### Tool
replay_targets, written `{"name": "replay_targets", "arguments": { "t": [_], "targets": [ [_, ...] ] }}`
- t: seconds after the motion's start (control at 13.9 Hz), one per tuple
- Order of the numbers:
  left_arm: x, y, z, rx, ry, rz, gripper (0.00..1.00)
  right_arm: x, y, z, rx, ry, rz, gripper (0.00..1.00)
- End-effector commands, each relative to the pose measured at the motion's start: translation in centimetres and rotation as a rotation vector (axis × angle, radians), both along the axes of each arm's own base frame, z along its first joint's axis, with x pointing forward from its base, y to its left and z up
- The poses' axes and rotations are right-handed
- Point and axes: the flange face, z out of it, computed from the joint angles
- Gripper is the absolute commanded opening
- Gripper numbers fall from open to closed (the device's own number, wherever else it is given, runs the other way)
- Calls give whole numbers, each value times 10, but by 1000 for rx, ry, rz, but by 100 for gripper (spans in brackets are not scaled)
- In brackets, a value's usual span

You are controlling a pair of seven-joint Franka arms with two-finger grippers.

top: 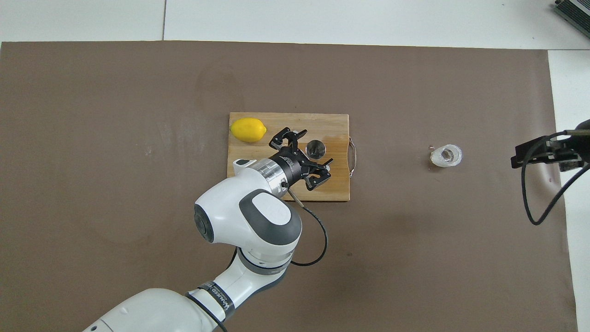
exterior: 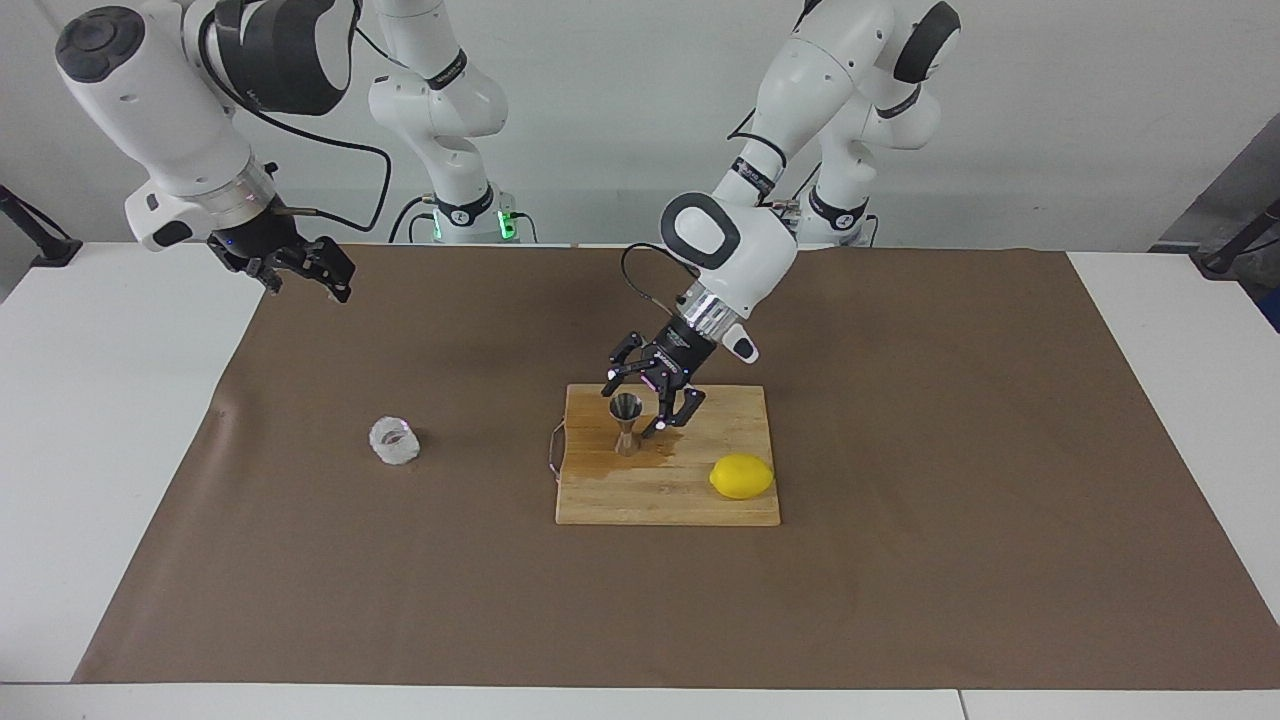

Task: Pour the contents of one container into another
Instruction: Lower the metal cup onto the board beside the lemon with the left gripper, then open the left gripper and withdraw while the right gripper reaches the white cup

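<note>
The steel jigger (exterior: 626, 422) stands upright on the wooden cutting board (exterior: 640, 500); it also shows in the overhead view (top: 315, 148). My left gripper (exterior: 636, 408) is open, its fingers on either side of the jigger's upper cone; I cannot tell if they touch it. It shows in the overhead view (top: 305, 157) too. The clear faceted glass cup (exterior: 393, 440) stands alone on the brown mat toward the right arm's end (top: 446, 155). My right gripper (exterior: 300, 272) (top: 523, 159) waits open and empty in the air over the mat's edge, away from the glass.
A yellow lemon (exterior: 742, 476) (top: 248, 129) lies on the board's corner toward the left arm's end, farther from the robots than the jigger. A darker wet-looking patch (exterior: 668, 455) marks the board beside the jigger. A brown mat (exterior: 900, 600) covers the table.
</note>
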Motion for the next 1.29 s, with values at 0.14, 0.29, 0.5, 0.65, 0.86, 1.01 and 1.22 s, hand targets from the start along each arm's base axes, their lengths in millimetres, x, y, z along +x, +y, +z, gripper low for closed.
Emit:
{"name": "replay_targets", "arguments": {
  "t": [0.14,0.29,0.5,0.65,0.86,1.01,1.22],
  "targets": [
    [4,11,45,-27,-64,32,100,-3,-11,-18,49,-113,506,100],
    [22,25,51,-34,-88,15,100,-2,-20,-24,70,-151,718,100],
    [46,43,66,-54,-130,-78,100,-1,-43,-47,143,-213,911,100],
    [57,52,72,-20,-172,-151,100,1,-60,-61,186,-233,1004,100],
    [60,52,74,59,-226,-233,100,8,-97,-98,289,-312,1082,100],
    [62,55,73,88,-239,-273,100,10,-100,-106,304,-331,1116,100],
    [74,71,78,102,-239,-385,100,21,-99,-135,400,-403,1164,100]
  ]
}}
